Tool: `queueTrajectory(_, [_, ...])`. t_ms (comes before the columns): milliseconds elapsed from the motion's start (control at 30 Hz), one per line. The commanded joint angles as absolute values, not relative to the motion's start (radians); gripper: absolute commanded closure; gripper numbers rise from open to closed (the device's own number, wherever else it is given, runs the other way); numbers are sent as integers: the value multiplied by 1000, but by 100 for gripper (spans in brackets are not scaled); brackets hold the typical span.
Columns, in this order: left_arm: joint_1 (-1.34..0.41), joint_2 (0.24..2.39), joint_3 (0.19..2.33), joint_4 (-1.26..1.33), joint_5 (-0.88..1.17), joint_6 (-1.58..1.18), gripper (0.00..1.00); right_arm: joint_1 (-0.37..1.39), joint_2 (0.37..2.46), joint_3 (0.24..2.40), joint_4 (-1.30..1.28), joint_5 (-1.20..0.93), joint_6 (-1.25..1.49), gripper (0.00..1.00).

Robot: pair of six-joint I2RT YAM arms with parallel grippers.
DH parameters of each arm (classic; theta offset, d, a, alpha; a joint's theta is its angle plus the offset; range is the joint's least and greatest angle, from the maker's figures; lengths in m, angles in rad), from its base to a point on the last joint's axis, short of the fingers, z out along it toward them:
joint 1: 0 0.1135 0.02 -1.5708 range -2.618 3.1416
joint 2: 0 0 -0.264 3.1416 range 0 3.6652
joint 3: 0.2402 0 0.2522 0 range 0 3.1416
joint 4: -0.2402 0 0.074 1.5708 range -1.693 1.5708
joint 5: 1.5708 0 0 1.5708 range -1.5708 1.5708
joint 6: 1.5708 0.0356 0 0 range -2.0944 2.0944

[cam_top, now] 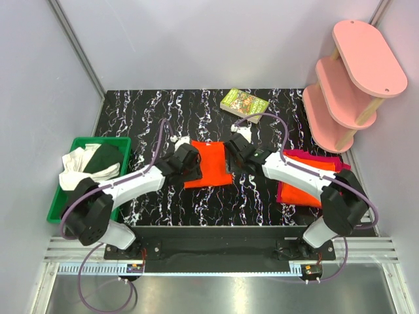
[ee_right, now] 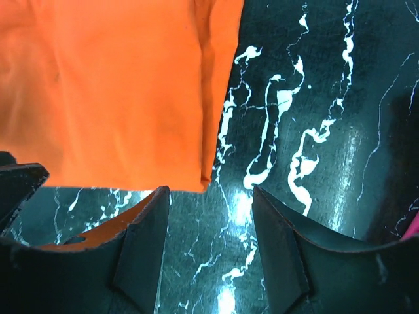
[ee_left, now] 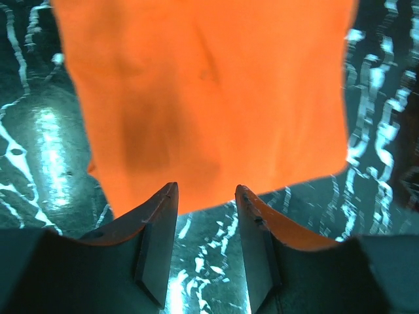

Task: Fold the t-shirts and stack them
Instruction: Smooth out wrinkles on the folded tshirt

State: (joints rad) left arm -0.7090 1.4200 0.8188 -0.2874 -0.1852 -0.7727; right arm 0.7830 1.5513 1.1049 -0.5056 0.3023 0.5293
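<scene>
A folded bright orange t-shirt [cam_top: 208, 165] lies flat at the table's middle. My left gripper [cam_top: 195, 162] hovers at its left edge, open, with only tabletop between its fingers; in the left wrist view the orange t-shirt [ee_left: 209, 98] starts just beyond the left gripper [ee_left: 206, 196]. My right gripper [cam_top: 232, 156] is at the shirt's right edge, also open and empty. In the right wrist view a corner of the orange t-shirt [ee_right: 118, 91] ends just ahead of the right gripper [ee_right: 211, 196]. At the right, under my right arm, a second orange t-shirt [cam_top: 298, 191] lies on a magenta-red t-shirt [cam_top: 321, 159].
A green bin [cam_top: 55, 203] at the left holds white and dark green cloth. A book [cam_top: 244, 103] lies at the back of the black marbled table [cam_top: 150, 118]. A pink three-tier shelf [cam_top: 350, 78] stands at the back right corner.
</scene>
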Motion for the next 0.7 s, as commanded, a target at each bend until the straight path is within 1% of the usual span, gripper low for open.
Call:
queueTrajectory(0, [-710,1465,880,-319,-304,-802,55,782,1601,1154,-482,356,548,38])
queueTrajectory(200, [-710,1500,946,-373,-399,-770,54,773,1618,1181,-479,360,546,38])
queueTrajectory(300, [-710,1581,1023,-420,-403,-746,55,746,1629,1192,-479,357,554,38])
queueTrajectory(400, [-710,1681,1092,-475,-390,-752,57,692,1649,1190,-474,304,581,39])
queueTrajectory(467, [-710,1724,1089,-474,-367,-764,57,677,1655,1189,-465,269,588,38])
queueTrajectory(667, [-710,1772,1066,-453,-341,-769,57,666,1674,1190,-445,255,574,38])
